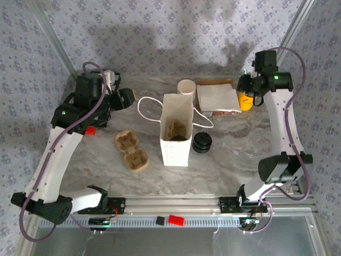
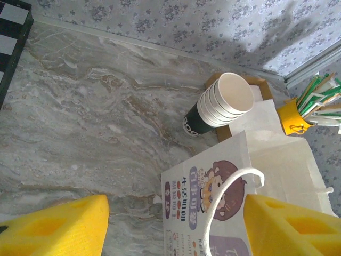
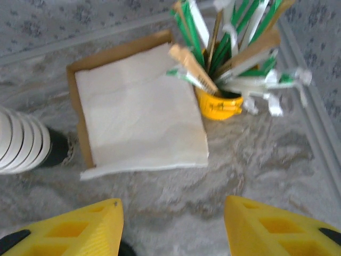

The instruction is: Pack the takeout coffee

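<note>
The left pincer [image 2: 175,216] stands wide and empty near the far-left corner of the bench [image 1: 240,141], with bare marble between it and the white paper bag [image 1: 176,152] at mid-bench. The right pincer [image 3: 171,213] is also parted and empty, over the far-right corner by the napkins [image 3: 141,106] and the yellow stick holder [image 3: 218,104]. The takeout coffee [image 1: 179,138] shows as a dark lid inside the open bag, and a stack of black lids [image 1: 202,142] sits just beside the bag's right wall.

table [image 1: 240,144], paper bag [image 1: 176,148] ctr, cup stack [image 1: 186,87], napkin tray [image 1: 217,97], lids [image 1: 202,142], pulp carriers [image 1: 136,159], mug [image 1: 245,101] (yellow, w/ sticks)
</note>
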`<move>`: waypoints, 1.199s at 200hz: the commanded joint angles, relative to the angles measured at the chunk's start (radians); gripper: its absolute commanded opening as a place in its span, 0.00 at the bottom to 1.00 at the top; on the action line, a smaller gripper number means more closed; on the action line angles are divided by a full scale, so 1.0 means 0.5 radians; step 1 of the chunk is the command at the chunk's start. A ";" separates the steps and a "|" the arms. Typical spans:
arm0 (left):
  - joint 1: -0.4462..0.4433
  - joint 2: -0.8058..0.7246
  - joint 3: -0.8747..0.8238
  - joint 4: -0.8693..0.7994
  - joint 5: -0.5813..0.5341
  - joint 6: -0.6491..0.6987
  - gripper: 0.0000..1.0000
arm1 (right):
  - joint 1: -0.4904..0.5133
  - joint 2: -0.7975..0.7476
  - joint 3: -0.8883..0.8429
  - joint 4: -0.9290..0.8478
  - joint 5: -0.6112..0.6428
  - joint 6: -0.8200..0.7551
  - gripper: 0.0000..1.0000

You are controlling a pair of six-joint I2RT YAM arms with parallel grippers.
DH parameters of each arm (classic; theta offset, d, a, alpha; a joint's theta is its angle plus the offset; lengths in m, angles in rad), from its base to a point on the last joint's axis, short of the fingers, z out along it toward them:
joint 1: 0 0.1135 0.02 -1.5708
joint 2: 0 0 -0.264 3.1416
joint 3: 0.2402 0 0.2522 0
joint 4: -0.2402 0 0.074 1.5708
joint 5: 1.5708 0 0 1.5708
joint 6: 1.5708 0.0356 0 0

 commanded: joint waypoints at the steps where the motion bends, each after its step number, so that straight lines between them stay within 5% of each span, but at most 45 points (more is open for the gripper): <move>1: 0.030 0.026 0.068 0.107 0.022 0.075 0.68 | -0.055 0.151 0.043 0.256 -0.107 -0.197 0.54; 117: 0.084 0.147 0.031 0.296 0.003 0.095 0.70 | -0.076 0.897 0.693 0.091 0.246 -0.552 0.42; 240: 0.091 0.145 0.031 0.290 0.036 0.095 0.70 | -0.037 0.942 0.876 0.014 0.315 -0.575 0.04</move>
